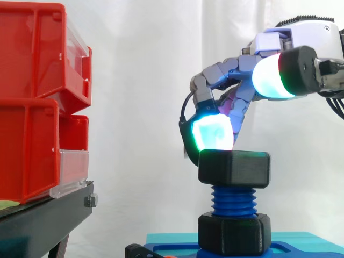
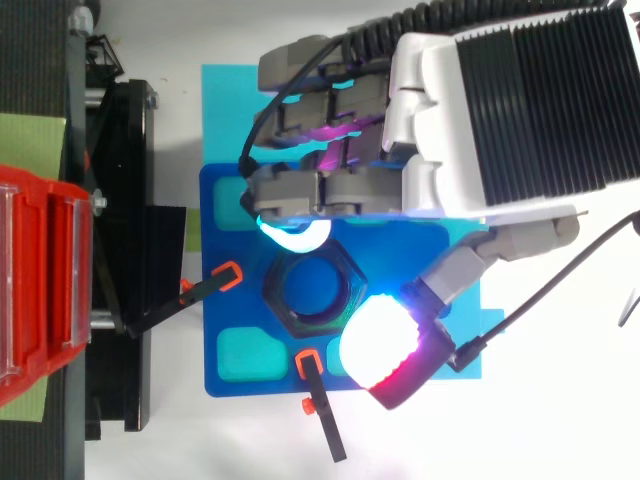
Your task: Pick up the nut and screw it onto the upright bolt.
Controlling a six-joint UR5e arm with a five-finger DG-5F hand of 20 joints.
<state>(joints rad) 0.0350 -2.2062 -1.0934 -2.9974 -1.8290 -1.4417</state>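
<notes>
The black hex nut [image 1: 234,168] sits level on top of the upright blue bolt [image 1: 234,200], with several threads bare below it. A second black hex piece [image 1: 234,232] sits at the bolt's foot on the blue base [image 2: 225,300]. My hand [image 1: 301,43] hovers above the nut [image 2: 312,292], its fingers bent downward. One glowing cyan fingertip [image 1: 212,134] rests on the nut's top edge at the far-left side. The thumb pad [image 1: 269,75] is held well above the nut, spread away from the fingers, so nothing is pinched.
Red bins [image 1: 32,107] are stacked on a black stand [image 1: 43,215] to the left. Two orange-and-black clamps [image 2: 225,275] [image 2: 310,365] hold the blue base. A cyan mat [image 2: 230,110] lies under the base.
</notes>
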